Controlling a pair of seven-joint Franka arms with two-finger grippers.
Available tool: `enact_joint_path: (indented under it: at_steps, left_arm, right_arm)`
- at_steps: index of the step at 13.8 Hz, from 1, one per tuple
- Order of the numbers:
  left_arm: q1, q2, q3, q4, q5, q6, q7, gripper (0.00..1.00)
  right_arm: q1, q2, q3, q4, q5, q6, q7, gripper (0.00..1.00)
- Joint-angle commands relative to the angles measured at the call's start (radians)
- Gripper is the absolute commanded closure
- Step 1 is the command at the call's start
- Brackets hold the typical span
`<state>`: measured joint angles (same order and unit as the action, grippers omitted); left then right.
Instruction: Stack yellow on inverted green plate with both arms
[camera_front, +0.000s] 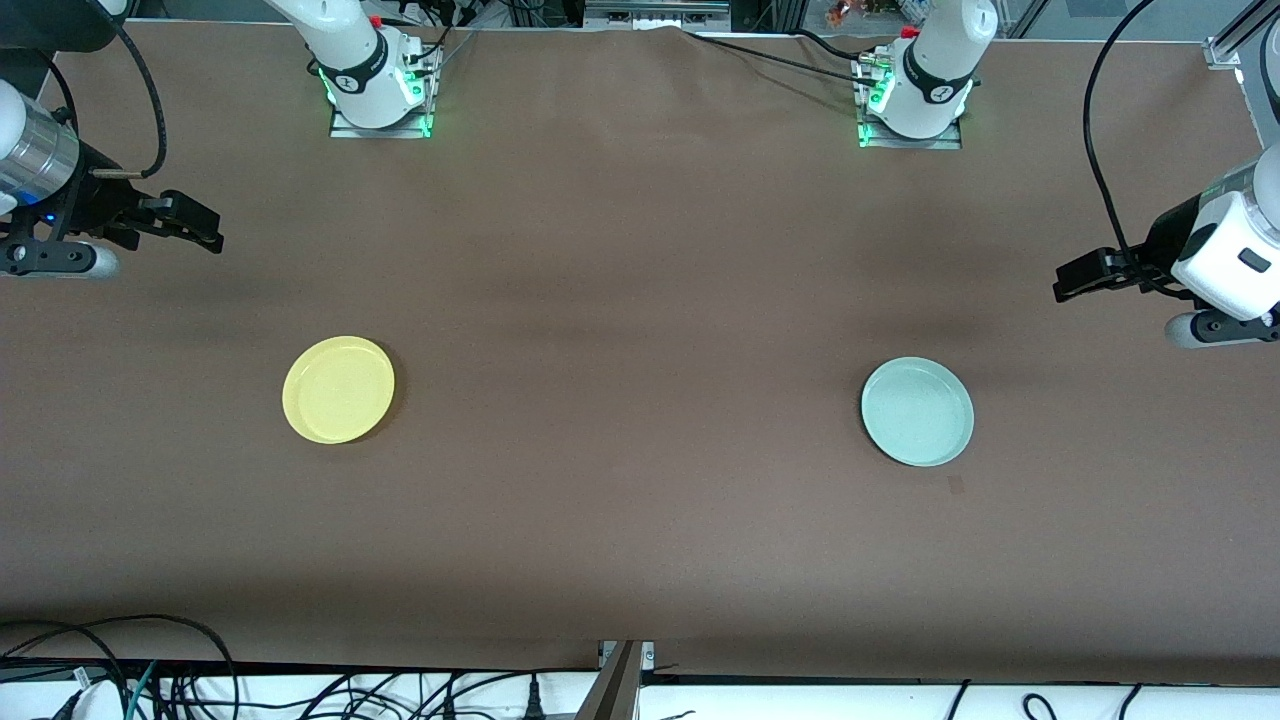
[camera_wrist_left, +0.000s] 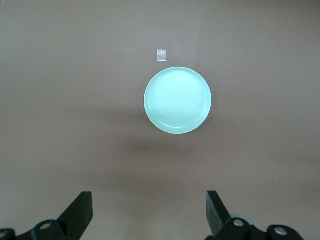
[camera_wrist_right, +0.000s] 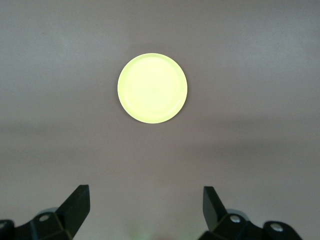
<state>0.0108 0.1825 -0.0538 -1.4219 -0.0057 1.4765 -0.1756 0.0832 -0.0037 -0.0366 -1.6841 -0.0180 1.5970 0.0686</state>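
Brown matte table (camera_front: 640, 300) carries the round yellow (camera_front: 338, 389) and green plate (camera_front: 917, 411) (rims up), well apart. Only the left wrist view clearly shows a small tape square (camera_wrist_left: 161, 54) beside green; left gripper (camera_wrist_left: 150, 212) and right gripper (camera_wrist_right: 146, 207) hang with fingers wide, empty.

Even overhead light, soft shadows, right wrist view washed out.

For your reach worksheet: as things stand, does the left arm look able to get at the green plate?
Probably yes. The green plate lies alone on the table toward the left arm's end, and the open left gripper holds nothing, with nothing between them.
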Motion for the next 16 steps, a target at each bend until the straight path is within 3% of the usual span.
enact_joint_path:
  at_steps: [1,16]
  left_arm:
    - [0.006,0.015,0.002,0.028,-0.028,-0.007,0.019,0.00]
    - [0.032,0.103,0.006,0.014,-0.031,0.047,0.062,0.00]
  right_arm:
    - [0.003,0.008,-0.005,0.023,0.003,-0.014,0.005,0.00]
    - [0.003,0.008,-0.005,0.023,0.007,-0.015,0.004,0.00]
